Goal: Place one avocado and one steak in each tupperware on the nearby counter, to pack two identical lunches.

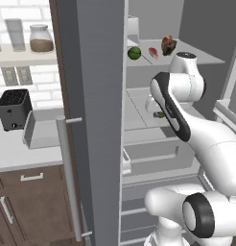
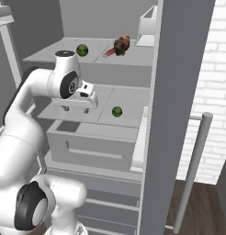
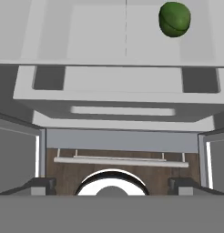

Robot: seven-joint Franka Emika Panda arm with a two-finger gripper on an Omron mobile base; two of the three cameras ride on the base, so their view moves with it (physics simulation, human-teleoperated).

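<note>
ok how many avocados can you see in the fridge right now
2. One avocado sits on the upper fridge shelf, left of the steaks; the other avocado lies on the middle shelf, right of the gripper. Others may be hidden.

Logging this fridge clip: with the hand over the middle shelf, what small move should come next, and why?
Probably shift the gripper sideways toward the avocado on the middle fridge shelf, then descend. In the hand view the avocado sits off in a corner rather than between the fingertips, which look spread and hold nothing, so the hand is not yet lined up for a grasp.
</note>
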